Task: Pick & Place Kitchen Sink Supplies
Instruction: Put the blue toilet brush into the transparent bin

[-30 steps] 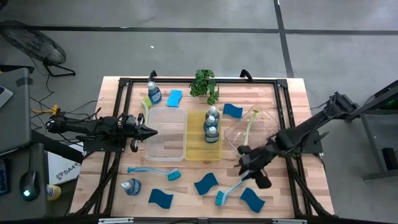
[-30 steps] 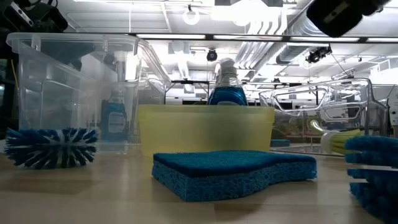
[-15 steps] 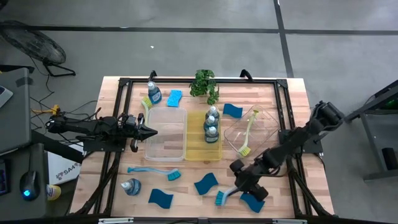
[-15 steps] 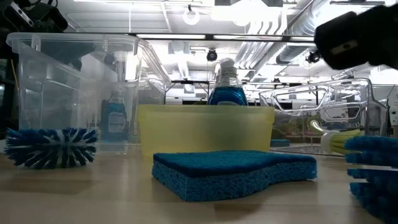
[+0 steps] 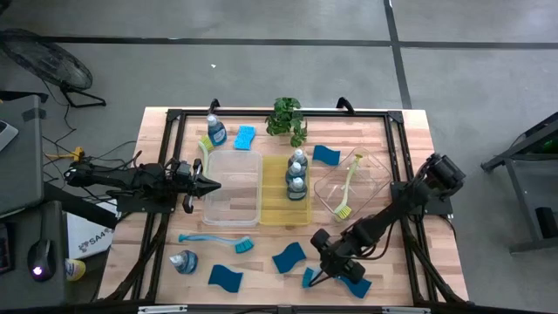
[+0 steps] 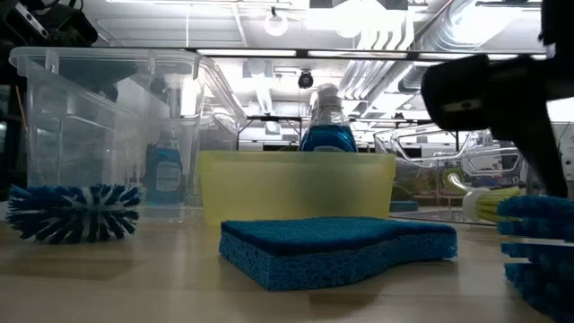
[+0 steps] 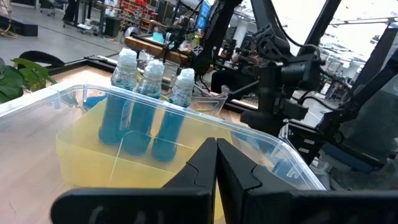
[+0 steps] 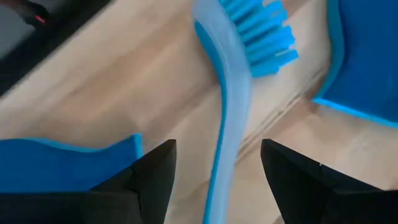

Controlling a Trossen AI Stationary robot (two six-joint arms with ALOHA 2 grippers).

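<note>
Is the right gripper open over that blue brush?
Open: the right gripper has its fingers spread either side of the blue dish brush handle.

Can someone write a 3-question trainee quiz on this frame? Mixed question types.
1. True or false: the yellow tray holds soap bottles.
2. The right gripper is open over: A) a sponge B) a blue brush C) the plant.
3. Where does the yellow-green brush lie?

Key: 1 true. 2 B; its handle runs between the fingers. 3 In the tilted clear tray on the right. The shut left gripper waits by the empty clear tray.
</note>
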